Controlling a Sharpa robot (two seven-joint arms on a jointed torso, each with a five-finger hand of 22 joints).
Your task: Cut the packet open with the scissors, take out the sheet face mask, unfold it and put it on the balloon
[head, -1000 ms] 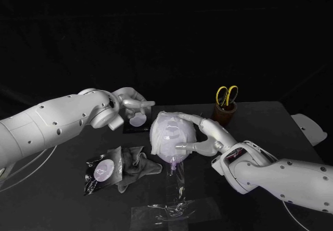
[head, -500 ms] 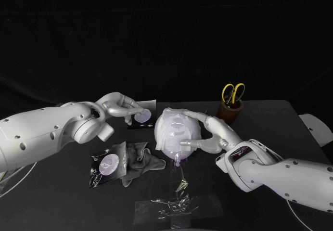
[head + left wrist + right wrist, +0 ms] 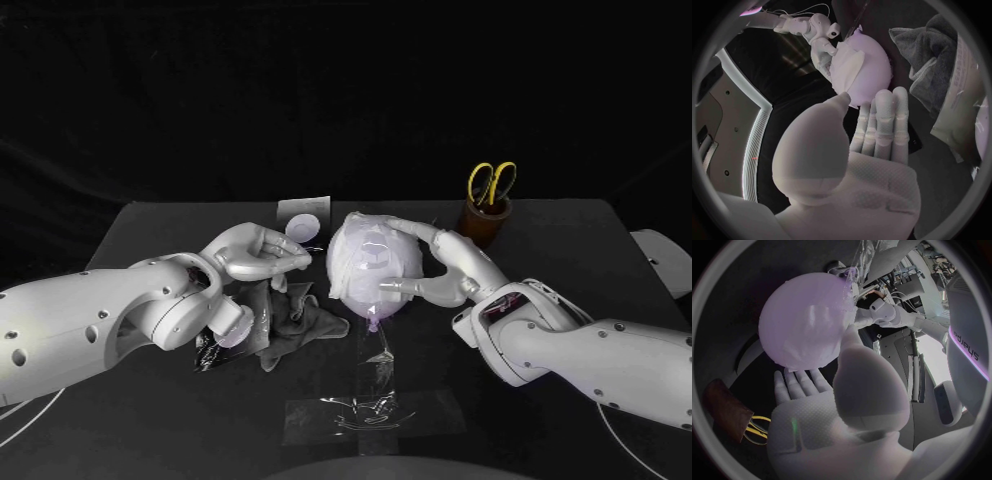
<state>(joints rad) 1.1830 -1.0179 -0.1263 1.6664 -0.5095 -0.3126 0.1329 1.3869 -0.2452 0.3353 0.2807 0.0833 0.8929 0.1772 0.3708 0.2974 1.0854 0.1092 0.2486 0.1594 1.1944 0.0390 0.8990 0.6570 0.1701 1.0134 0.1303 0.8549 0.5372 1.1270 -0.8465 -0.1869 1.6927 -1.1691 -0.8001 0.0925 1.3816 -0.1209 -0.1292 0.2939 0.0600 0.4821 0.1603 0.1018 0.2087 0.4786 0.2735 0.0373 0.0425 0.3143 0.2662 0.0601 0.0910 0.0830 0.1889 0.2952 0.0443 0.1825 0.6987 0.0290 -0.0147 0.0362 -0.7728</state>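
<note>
1. Apparently at the last step: sheet face mask (image 3: 358, 262) already draped over the balloon (image 3: 876, 70), with smoothing and settling judged to be left.
2. Cradling the balloon with the right robot hand (image 3: 437, 266): one finger over the top, thumb against the lower side, palm just behind.
3. Nothing held in the left robot hand (image 3: 257, 255): fingers straight and laid side by side, thumb out, tips aimed at the balloon, near it yet apart.
4. Just past those left fingertips, a dark slip (image 3: 297, 210) with a round pale mark on the surface (image 3: 159, 235); touching or not, cannot tell.
5. To do the step well:
   - Hold the right cradle steady and gentle, given a light, easily rolled balloon.
   - Bring the left fingers in flat and stroke from the middle of the sheet outward.
   - Avoid dragging, for fear of sliding or creasing the mask.
6. From the left wrist view, unlike the head view:
   - A mask edge standing slightly proud on the side facing the left fingers.
   - A cloth (image 3: 939, 55) and the packet (image 3: 967, 100) plainly beside that hand.
7. From the right wrist view: right fingers spread beneath the balloon.
8. From the head view: scissors (image 3: 492, 183) upright in a brown holder (image 3: 486, 222) beyond the right robot hand, and the balloon's knot pointing down toward clear film (image 3: 361, 420).
</note>
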